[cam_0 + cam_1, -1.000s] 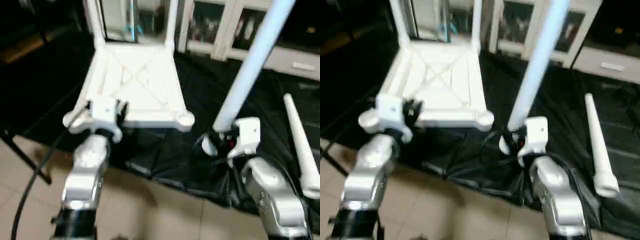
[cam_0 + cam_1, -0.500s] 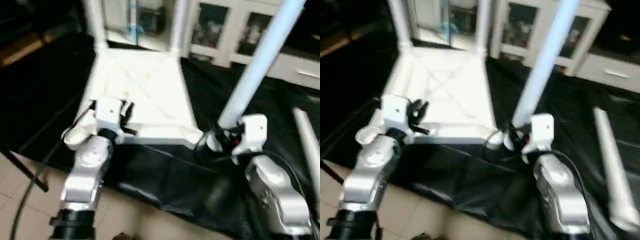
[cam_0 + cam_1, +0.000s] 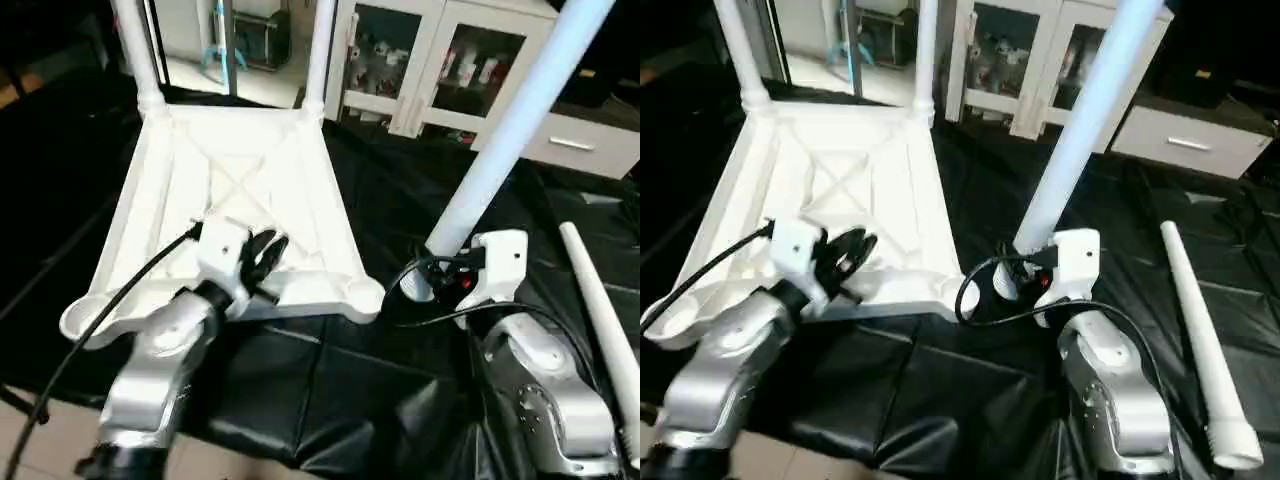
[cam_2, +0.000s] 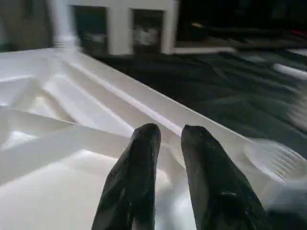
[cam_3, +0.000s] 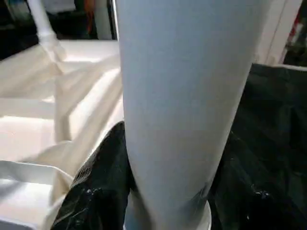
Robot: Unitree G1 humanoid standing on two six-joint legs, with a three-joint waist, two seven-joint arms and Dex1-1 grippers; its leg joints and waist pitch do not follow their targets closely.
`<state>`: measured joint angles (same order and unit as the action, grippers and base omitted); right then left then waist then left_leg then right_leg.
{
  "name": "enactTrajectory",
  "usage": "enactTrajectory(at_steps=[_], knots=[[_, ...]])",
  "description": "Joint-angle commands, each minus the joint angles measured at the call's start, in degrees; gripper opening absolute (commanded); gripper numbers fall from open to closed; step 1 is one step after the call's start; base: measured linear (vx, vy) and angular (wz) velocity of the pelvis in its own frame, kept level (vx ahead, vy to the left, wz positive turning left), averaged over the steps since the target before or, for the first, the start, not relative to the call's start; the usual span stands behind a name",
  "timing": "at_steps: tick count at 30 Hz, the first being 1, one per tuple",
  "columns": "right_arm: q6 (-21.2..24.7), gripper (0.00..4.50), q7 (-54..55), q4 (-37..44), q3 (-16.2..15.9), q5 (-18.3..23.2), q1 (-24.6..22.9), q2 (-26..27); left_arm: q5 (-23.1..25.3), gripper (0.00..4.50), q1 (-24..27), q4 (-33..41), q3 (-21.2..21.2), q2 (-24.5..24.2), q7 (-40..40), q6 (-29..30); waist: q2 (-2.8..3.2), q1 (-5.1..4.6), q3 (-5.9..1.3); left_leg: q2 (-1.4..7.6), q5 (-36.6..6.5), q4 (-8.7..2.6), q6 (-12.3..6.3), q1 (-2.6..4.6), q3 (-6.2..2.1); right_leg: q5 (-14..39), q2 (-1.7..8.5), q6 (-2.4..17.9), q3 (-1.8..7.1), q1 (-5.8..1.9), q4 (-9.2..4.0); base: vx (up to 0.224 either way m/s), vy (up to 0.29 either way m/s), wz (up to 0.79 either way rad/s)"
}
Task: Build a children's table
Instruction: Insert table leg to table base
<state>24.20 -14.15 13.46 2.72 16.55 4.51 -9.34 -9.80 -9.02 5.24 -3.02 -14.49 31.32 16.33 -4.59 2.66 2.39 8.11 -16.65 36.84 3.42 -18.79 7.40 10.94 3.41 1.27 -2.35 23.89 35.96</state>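
Third leg carried toward the upturned table top

The top lies on the black worktop, two legs fitted at its far corners; the right tool is clamped on a leg, the left tool, nearly closed and empty, hovers over the near edge; the near right socket must be met next.

no readable text, no labels, no brands, no numbers or signs anywhere

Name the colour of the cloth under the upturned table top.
Black cloth, clearest in the left eye view.

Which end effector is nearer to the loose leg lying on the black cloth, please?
Right. The right end effector, gripping another leg, sits beside the loose leg; the left end effector hovers over the tabletop.
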Motion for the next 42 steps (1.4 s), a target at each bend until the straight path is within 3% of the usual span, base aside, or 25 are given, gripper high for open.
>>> enactTrajectory(at_steps=[1,2,3,4,6,9,11,12,13,14,15,16,19,20,23,24,25,27,29,30,31,33,35,41,42], knots=[[-0.09,1.86,-0.20,1.58,2.05,1.19,0.09,-1.08,-1.17,1.27,-0.94,-0.81,-2.59,-1.29,5.59,0.38,1.09,-0.54,-1.73,4.38,-4.29,-5.82,-3.06,0.19,-0.26,11.97,4.31,12.16,2.82,-3.20,-4.40,-0.052,-0.003,0.07],[-0.09,1.86,-1.24,1.39,2.06,1.34,0.33,-1.66,-1.47,1.38,-1.69,-1.81,-3.92,-3.07,8.68,1.17,0.83,-0.54,-1.46,4.39,-7.14,-6.06,-2.08,0.29,-0.16,15.58,4.38,11.03,2.89,-3.07,-4.82,-0.061,-0.006,0.09],[0.15,1.86,-3.08,0.35,2.13,1.58,1.29,-2.79,-0.61,1.43,-3.73,-4.72,-6.33,-5.71,13.28,0.67,1.04,-0.43,-1.19,4.22,-11.90,-6.28,-0.69,1.07,0.19,21.81,4.18,8.49,3.01,-2.30,-5.46,-0.051,-0.011,0.12],[0.15,1.86,-3.08,0.35,2.13,1.58,1.29,-2.79,-0.61,1.46,-3.73,-4.72,-6.33,-5.71,13.28,0.67,1.06,-0.69,-1.25,4.16,-13.62,-6.43,0.28,1.15,0.32,24.09,4.06,6.78,3.11,-2.18,-5.55,-0.051,-0.011,0.12],[0.67,1.86,-5.99,-1.20,1.78,2.08,2.66,-4.48,1.10,1.71,-6.97,-9.29,-8.27,-7.38,16.27,0.03,0.95,-0.78,-1.51,4.22,-10.24,-6.55,0.63,0.34,0.16,21.58,4.35,6.07,3.27,-2.82,-5.39,0.000,0.000,0.00],[1.67,1.86,-13.43,-4.25,0.01,3.35,4.69,-8.99,2.21,1.90,-14.74,-20.10,-8.56,-6.67,20.48,-3.25,0.69,-0.73,-1.95,3.97,-6.36,-6.13,0.01,0.22,0.35,18.08,4.38,6.77,3.24,-3.08,-5.11,0.000,0.000,0.00],[2.13,1.86,-15.12,-4.60,-0.41,3.81,5.03,-9.96,2.81,2.03,-16.48,-22.72,-8.89,-6.78,21.53,-4.40,0.60,-0.61,-2.16,3.96,-3.13,-5.93,-0.89,-0.10,0.43,13.78,4.62,8.26,3.31,-3.50,-4.78,0.000,0.000,0.00],[2.54,1.86,-16.14,-4.81,-0.67,4.15,5.26,-10.56,3.25,2.10,-17.60,-24.45,-9.15,-6.90,22.12,-5.25,0.53,-0.41,-2.38,4.19,-0.68,-5.78,-1.31,-0.33,0.43,10.28,4.94,9.34,3.32,-3.80,-4.33,0.000,0.000,0.00],[2.39,1.86,-17.33,-5.03,-0.97,4.18,5.65,-11.42,3.60,2.10,-19.33,-26.59,-9.60,-7.08,22.76,-6.02,1.00,-0.50,-2.65,4.14,2.10,-5.59,-1.79,-0.42,0.43,6.50,4.86,10.67,3.25,-3.98,-3.72,0.000,0.000,0.00],[2.15,1.86,-19.00,-5.30,-1.33,4.24,6.32,-12.62,3.95,2.26,-21.89,-29.61,-10.26,-7.36,23.98,-6.75,0.81,-0.49,-2.65,3.96,2.97,-5.51,-2.37,-0.31,0.57,5.40,4.59,11.02,3.11,-3.81,-3.94,0.000,0.000,0.00],[1.77,1.86,-20.24,-5.43,-1.55,4.06,6.85,-13.54,4.40,2.26,-23.80,-31.86,-11.22,-7.79,25.55,-7.52,1.06,-0.49,-3.11,3.92,5.32,-5.25,-3.04,-0.09,0.60,1.34,4.47,12.28,3.03,-3.92,-3.24,0.000,0.000,0.00],[1.62,1.86,-20.69,-5.47,-1.60,3.97,7.01,-13.86,4.61,2.32,-24.44,-32.63,-11.63,-7.95,26.18,-7.83,0.95,-0.46,-3.24,3.96,7.69,-5.03,-3.99,-0.37,0.55,-2.48,4.59,13.37,3.02,-4.09,-2.82,0.000,0.000,0.00],[1.84,1.86,-21.18,-5.37,-1.40,4.18,7.23,-14.23,4.42,2.65,-25.12,-33.28,-12.59,-8.20,28.61,-7.24,0.83,-0.33,-3.32,4.16,11.00,-4.66,-6.23,-0.59,0.76,-6.93,4.90,16.42,2.95,-3.99,-2.36,0.000,0.000,0.00],[2.25,1.86,-21.60,-5.28,-0.98,4.71,7.42,-14.55,4.12,2.65,-25.60,-33.82,-13.61,-8.27,31.74,-6.66,0.52,-0.36,-3.21,4.25,10.43,-4.68,-6.57,-0.63,0.89,-6.28,4.90,16.76,2.93,-3.93,-2.46,0.000,0.000,0.00],[2.57,1.86,-22.41,-5.56,-0.50,5.50,7.97,-15.17,4.20,2.65,-27.00,-36.15,-14.63,-7.94,35.93,-6.88,0.68,-0.11,-2.95,4.46,7.56,-4.93,-6.36,-0.43,0.94,-0.91,5.03,16.64,2.89,-3.83,-2.94,0.000,0.000,0.00],[2.32,1.86,-22.64,-5.86,-0.42,5.51,8.21,-15.24,4.64,2.65,-27.80,-37.87,-14.80,-7.57,36.61,-8.05,1.32,-0.06,-2.88,4.57,6.22,-5.02,-5.72,-0.36,0.86,0.56,5.07,16.57,2.87,-3.79,-3.02,0.000,0.000,0.00],[1.96,1.86,-22.66,-6.18,-0.37,5.39,8.45,-15.24,4.70,2.65,-28.79,-40.00,-14.86,-7.07,37.32,-9.10,1.44,-0.09,-2.88,4.67,4.86,-5.07,-4.91,-0.28,0.88,1.45,5.10,16.47,2.86,-3.83,-3.17,0.000,0.000,0.00],[1.70,1.86,-22.18,-6.27,-0.10,5.29,8.59,-15.00,4.41,2.65,-29.43,-41.27,-14.89,-6.60,38.07,-9.26,1.15,-0.15,-2.86,4.58,4.05,-5.13,-4.32,-0.35,0.96,1.88,5.04,16.22,2.89,-3.94,-3.37,0.000,0.000,0.00],[1.30,1.86,-20.86,-6.18,0.67,5.15,8.61,-14.30,4.40,2.65,-29.89,-42.45,-15.19,-6.00,38.74,-9.27,1.54,0.08,-2.80,4.67,3.27,-5.25,-3.09,-0.38,1.00,1.91,5.14,16.24,2.96,-3.99,-3.31,0.000,0.000,0.00],[1.25,1.86,-20.65,-6.15,0.81,5.15,8.58,-14.17,4.52,2.65,-29.88,-42.52,-15.27,-5.93,38.64,-9.33,1.24,0.06,-2.84,4.73,2.97,-5.25,-2.63,-0.43,1.03,1.69,5.12,16.23,2.97,-4.11,-3.31,0.000,0.000,0.00],[1.06,1.86,-20.04,-6.10,1.12,5.07,8.46,-13.81,5.00,2.65,-29.91,-43.18,-15.41,-5.65,38.06,-9.70,1.76,0.21,-2.85,4.70,3.07,-5.28,-2.37,-0.47,1.00,1.19,5.11,16.33,2.98,-4.14,-3.17,0.000,0.000,0.00],[0.85,1.86,-19.55,-6.14,1.31,4.94,8.36,-13.52,5.94,2.65,-30.19,-44.49,-15.45,-5.27,36.41,-10.84,1.39,0.18,-2.91,4.61,3.39,-5.20,-2.50,-0.61,1.06,0.53,5.01,16.14,2.98,-4.34,-3.25,0.000,0.000,0.00],[0.81,1.86,-19.16,-6.04,1.54,5.18,8.23,-13.08,6.58,2.65,-30.53,-45.84,-15.42,-4.92,35.54,-11.86,1.72,0.30,-2.97,4.58,4.00,-5.17,-2.66,-0.74,1.00,-0.23,5.08,16.20,3.01,-4.43,-3.11,0.000,0.000,0.00],[1.62,1.86,-16.04,-5.82,3.38,7.89,7.90,-9.31,9.57,2.65,-32.62,-52.33,-15.96,-3.66,32.88,-16.13,1.70,0.47,-2.81,4.69,2.44,-5.36,-2.50,-0.48,1.11,2.70,5.09,15.44,2.92,-4.09,-3.57,0.000,0.000,0.00],[2.04,1.86,-15.73,-5.82,3.86,8.66,7.95,-8.80,10.09,2.65,-32.75,-52.96,-16.05,-3.64,32.08,-16.69,1.22,0.44,-2.76,4.74,1.78,-5.44,-2.20,-0.58,1.12,3.69,5.09,15.11,2.92,-4.24,-3.71,0.000,0.000,0.00]])
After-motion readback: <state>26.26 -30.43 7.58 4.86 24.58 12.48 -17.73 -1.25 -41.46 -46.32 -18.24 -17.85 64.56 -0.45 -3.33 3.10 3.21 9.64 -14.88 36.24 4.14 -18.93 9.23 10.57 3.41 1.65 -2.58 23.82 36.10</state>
